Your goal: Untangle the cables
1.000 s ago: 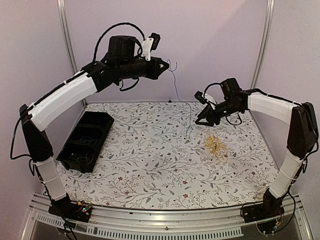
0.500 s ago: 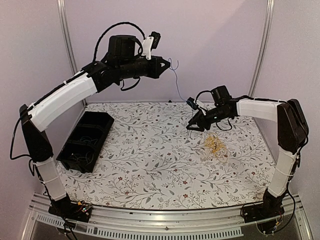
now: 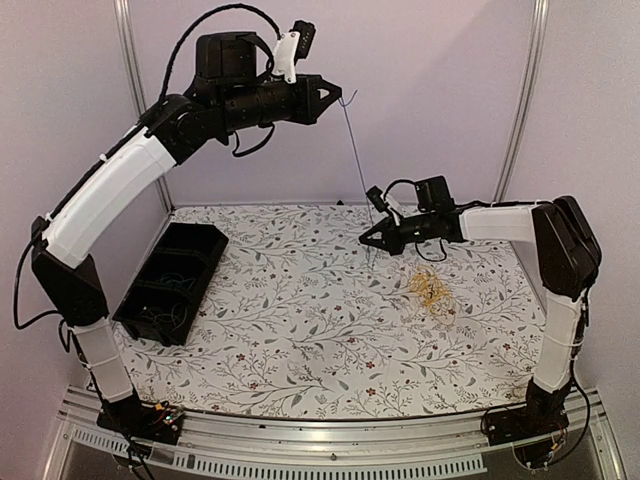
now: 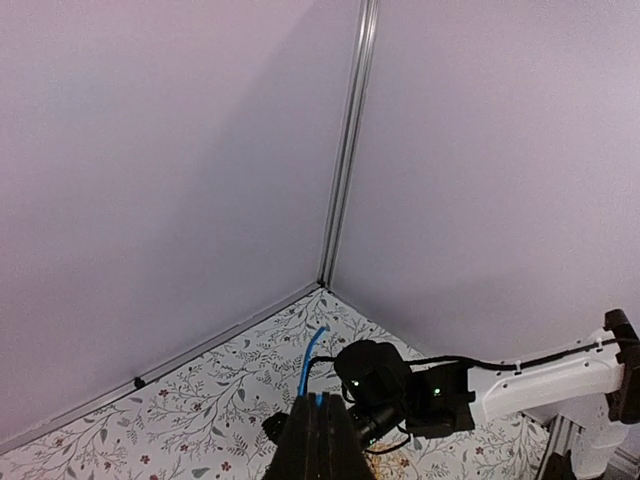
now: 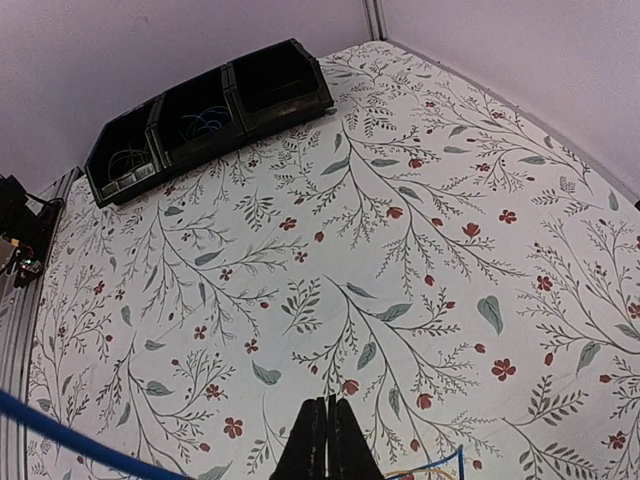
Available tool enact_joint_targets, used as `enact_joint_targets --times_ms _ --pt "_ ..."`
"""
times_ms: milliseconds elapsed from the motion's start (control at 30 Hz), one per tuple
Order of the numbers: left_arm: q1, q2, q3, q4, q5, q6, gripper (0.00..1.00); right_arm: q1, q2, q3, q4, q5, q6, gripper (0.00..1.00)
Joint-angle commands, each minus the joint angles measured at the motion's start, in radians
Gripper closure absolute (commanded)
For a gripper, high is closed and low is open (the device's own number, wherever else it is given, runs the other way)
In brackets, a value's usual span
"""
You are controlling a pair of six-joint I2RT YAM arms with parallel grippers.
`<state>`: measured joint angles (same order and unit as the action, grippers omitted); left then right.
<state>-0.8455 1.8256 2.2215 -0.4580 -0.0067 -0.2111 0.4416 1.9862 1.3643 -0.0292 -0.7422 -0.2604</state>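
High above the table, my left gripper point(image 3: 338, 97) is shut on the upper end of a thin blue cable point(image 3: 355, 165). In the left wrist view, a short blue tip point(image 4: 310, 355) sticks out past the closed fingers point(image 4: 322, 405). The cable runs straight and taut down to my right gripper point(image 3: 364, 240), which is shut on it just above the table. In the right wrist view the fingers point(image 5: 327, 402) are pressed together, and the blue cable point(image 5: 60, 432) crosses the bottom left corner. A small tangle of yellow and cream cables point(image 3: 430, 290) lies on the cloth, to the right of the right gripper.
A black tray point(image 3: 170, 285) with three compartments stands at the table's left side, with thin wires inside; it is also in the right wrist view point(image 5: 200, 115). The table is covered with a floral cloth. Walls close off the back and both sides.
The right gripper moved left to the hanging blue cable and shut. The left arm rose a little, and the cable went from a loose curve to a straight line.
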Motion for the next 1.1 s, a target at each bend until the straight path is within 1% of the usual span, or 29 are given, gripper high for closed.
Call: enact_joint_targets --times_ms 0,133,167,233,367,433,533,633,700,733,800,867,933,1000,1067 --pt "-0.023 -0.070 0.139 0.170 -0.127 0.066 1.00 -0.029 0.094 -0.004 -0.061 0.087 0.060 0.96" --pt "-0.032 -0.110 0.139 0.211 -0.202 0.100 1.00 -0.048 0.133 0.010 -0.084 0.122 0.073 0.96" --pt "-0.032 -0.119 0.137 0.217 -0.215 0.107 1.00 -0.052 0.144 0.013 -0.090 0.122 0.074 0.94" --pt "-0.032 -0.135 0.129 0.221 -0.230 0.121 1.00 -0.056 0.153 0.010 -0.094 0.126 0.083 0.88" --pt "-0.032 -0.147 0.098 0.211 -0.253 0.137 1.00 -0.057 0.153 0.003 -0.094 0.142 0.084 0.90" --pt "-0.033 -0.152 0.078 0.212 -0.259 0.141 1.00 -0.056 0.154 0.001 -0.093 0.150 0.084 0.99" --pt "-0.032 -0.155 0.075 0.212 -0.299 0.144 1.00 -0.057 0.149 -0.006 -0.089 0.174 0.085 1.00" --pt "-0.033 -0.171 0.085 0.230 -0.354 0.190 1.00 -0.059 0.157 -0.007 -0.097 0.210 0.096 0.99" --pt "-0.031 -0.185 0.086 0.231 -0.406 0.237 1.00 -0.061 0.159 0.002 -0.117 0.200 0.090 0.93" --pt "-0.030 -0.191 0.087 0.229 -0.434 0.261 1.00 -0.063 0.160 0.008 -0.134 0.203 0.089 0.89" --pt "-0.025 -0.206 0.081 0.226 -0.476 0.296 1.00 -0.069 0.151 0.010 -0.158 0.188 0.087 0.75" --pt "-0.009 -0.222 0.061 0.213 -0.499 0.310 1.00 -0.074 0.120 -0.002 -0.169 0.143 0.069 0.68" --pt "0.004 -0.254 0.007 0.216 -0.507 0.301 1.00 -0.076 0.084 -0.007 -0.191 0.074 0.052 0.64" --pt "0.017 -0.278 -0.055 0.222 -0.506 0.289 1.00 -0.076 0.044 0.002 -0.229 0.003 0.022 0.63" --pt "0.038 -0.309 -0.118 0.223 -0.507 0.266 1.00 -0.076 0.013 0.012 -0.261 -0.028 0.009 0.61"
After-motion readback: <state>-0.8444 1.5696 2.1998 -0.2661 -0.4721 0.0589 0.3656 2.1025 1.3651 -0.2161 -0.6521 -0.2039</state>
